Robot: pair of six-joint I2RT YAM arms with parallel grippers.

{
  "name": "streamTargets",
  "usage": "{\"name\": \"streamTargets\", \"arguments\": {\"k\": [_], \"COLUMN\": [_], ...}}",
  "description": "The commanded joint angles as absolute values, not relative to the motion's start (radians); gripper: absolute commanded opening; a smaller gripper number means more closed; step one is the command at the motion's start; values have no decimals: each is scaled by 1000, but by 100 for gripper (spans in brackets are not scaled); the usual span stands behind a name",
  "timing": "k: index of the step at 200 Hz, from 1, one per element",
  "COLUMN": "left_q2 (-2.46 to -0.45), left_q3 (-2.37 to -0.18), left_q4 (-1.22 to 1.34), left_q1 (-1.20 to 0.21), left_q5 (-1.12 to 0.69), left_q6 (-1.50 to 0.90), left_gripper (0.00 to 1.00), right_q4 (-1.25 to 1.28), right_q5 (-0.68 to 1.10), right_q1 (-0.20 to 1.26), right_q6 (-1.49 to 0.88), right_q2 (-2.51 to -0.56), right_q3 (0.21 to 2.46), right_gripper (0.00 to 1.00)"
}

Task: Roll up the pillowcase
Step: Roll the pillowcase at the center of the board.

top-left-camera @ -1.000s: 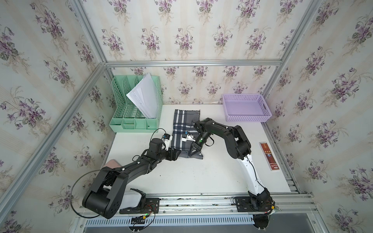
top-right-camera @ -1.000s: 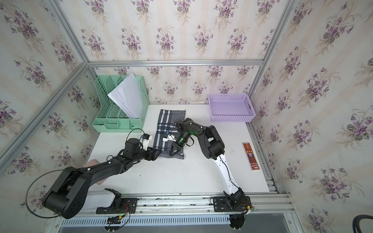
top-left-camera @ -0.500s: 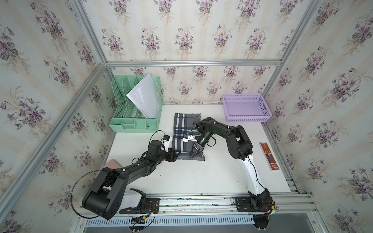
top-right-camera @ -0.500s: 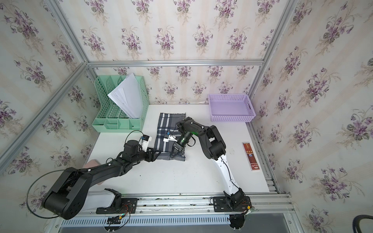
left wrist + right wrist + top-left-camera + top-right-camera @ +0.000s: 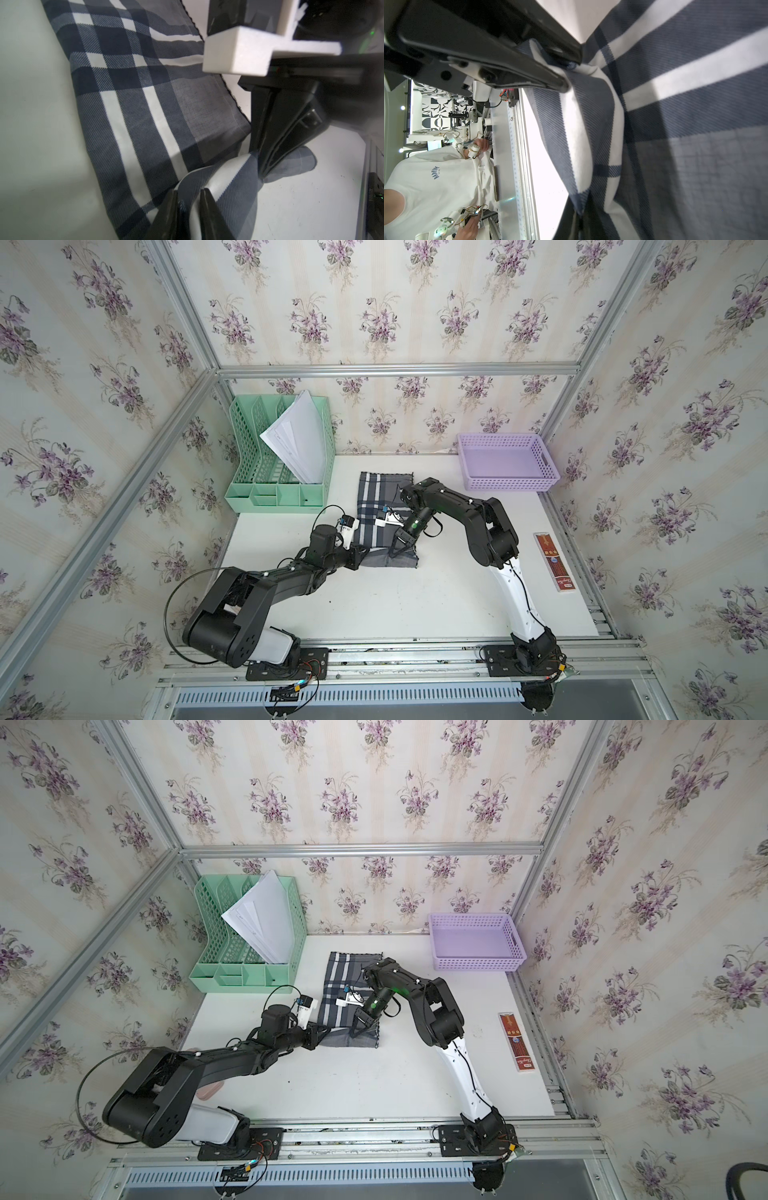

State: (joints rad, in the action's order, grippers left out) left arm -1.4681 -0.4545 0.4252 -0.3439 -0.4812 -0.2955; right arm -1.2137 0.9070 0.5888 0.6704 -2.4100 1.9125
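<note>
Nearest, the left gripper (image 5: 188, 193) pinches the lifted near edge of the pillowcase (image 5: 380, 506); beside it the right gripper (image 5: 400, 551) clamps the same edge. Beyond, the rest lies flat toward the far edge of the table (image 5: 415, 605). Uneven travel could skew the roll or free a pinch.

Light: bright, even and diffuse from overhead in both top views, with the white table (image 5: 415, 605) close to washed out.
Shadows: soft and short beneath the arms, darkest over the near end of the pillowcase (image 5: 374, 493).
Distortion: frame rails (image 5: 395, 369) bow toward the picture edges.
Left wrist view: pillowcase weave crisp mid-frame, soft close to the lens; a sharp shadow edge crosses it; table beside it dull grey-green.
Right wrist view: table strip beside the pillowcase blown to white glare — cloth half lit, half shaded.
</note>
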Motion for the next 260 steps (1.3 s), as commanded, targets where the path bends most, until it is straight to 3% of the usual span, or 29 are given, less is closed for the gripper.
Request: {"name": "streamTargets", "arguments": {"k": [1, 8, 21, 45, 61, 95, 118, 149, 186, 260], "left_q2": [-1503, -1516, -1530, -1543, -1562, -1610, -1629, -1642, -1662, -1686], "left_q3": [-528, -556, -597, -661, -707, -759, -772, -785, -815, -844], "left_q4": [283, 239, 185, 93, 37, -11, -17, -20, -33, -49], "left_q1": [-342, -341, -342, -341, -339, -339, -337, -334, -334, -332], "left_q5": [-411, -403, -406, -386, -376, -387, -385, -400, -404, -409], "left_q6": [-301, -306, -311, -316, -301, -284, -287, -289, -284, -278], "left_gripper": [9, 5, 2, 0, 0, 0, 0, 0, 1, 4], "right_q4": [-1110, -1072, -957, -750, -551, 83, 431, 530, 558, 487], "right_q5": [863, 851, 793, 685, 508, -101, -224, -383, -431, -362], "right_q1": [588, 588, 587, 599, 630, 838, 955, 1037, 1044, 1060], "right_q6": [600, 584, 516, 449, 402, 525, 636, 690, 756, 764], "right_q2": [-2364, -2341, -2276, -2138, -2007, -1662, -1520, -1568, -1689, -1812], "right_q3": [1896, 1879, 1827, 1696, 1546, 1011, 719, 653, 683, 762], "right_gripper": [14, 20, 43, 61, 71, 73, 72, 74, 74, 77]}}
